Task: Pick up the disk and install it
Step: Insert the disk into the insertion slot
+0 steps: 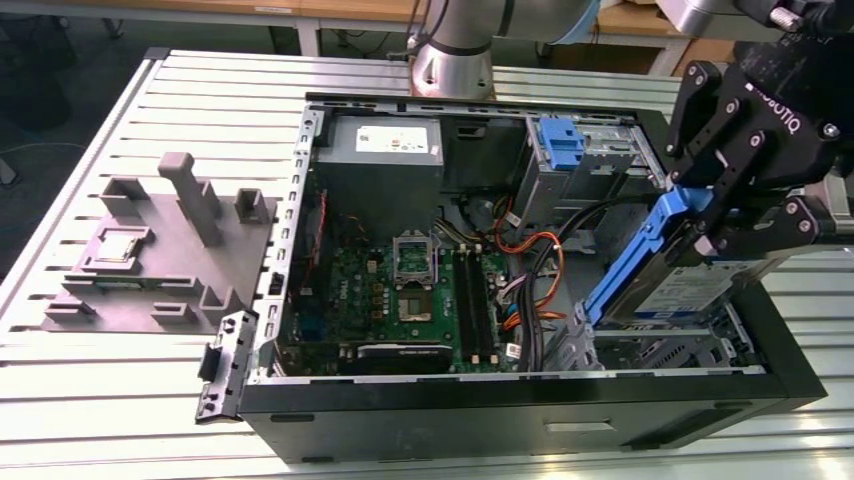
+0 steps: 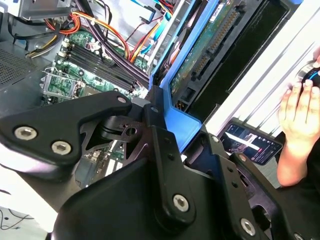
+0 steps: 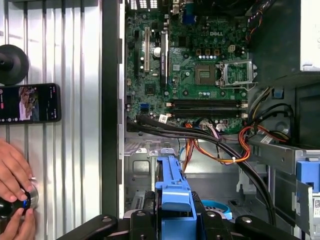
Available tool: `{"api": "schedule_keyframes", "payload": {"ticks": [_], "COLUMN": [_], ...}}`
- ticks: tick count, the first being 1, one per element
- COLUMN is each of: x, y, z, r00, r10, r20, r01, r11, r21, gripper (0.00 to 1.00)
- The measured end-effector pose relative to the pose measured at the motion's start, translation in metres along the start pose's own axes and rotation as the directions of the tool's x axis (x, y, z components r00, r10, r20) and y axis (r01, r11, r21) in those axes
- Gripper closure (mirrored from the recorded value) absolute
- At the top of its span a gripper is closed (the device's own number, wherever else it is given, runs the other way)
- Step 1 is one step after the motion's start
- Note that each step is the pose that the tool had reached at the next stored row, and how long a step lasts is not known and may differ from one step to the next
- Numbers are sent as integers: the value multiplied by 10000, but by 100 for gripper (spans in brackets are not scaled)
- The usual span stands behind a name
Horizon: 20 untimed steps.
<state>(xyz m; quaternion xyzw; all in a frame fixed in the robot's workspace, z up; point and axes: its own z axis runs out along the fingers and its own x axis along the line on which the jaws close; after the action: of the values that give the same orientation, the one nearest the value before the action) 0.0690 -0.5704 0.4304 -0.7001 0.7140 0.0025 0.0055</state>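
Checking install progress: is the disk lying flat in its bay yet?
No, the end effector holds the disk steeply tilted, its upper end raised above the computer case.

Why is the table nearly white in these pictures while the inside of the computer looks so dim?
Exterior view: bright light bleaches the ribbed table, and the case walls shade the motherboard. Second wrist view: the table glares white beside the black gripper shut on the disk. First wrist view: the motherboard is evenly lit; the phone screen glows.
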Motion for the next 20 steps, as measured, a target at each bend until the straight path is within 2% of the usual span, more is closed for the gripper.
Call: {"api": "schedule_keyframes", "payload": {"ticks": [14,15,16,17,20], "x": [0,0,0,0,1], "y": [-1,-1,0,-1,-1], "z": [10,10,11,15,56], "r00": [10000,10000,10000,10000,10000], "r10": [4,3,4,3,3], "r20": [-1,-1,1,3,1], "r01": [-4,-3,-4,-3,-3], "r11": [10000,10000,10000,10000,10000], "r21": [1,0,0,2,6], "gripper": [62,56,56,50,50]}}
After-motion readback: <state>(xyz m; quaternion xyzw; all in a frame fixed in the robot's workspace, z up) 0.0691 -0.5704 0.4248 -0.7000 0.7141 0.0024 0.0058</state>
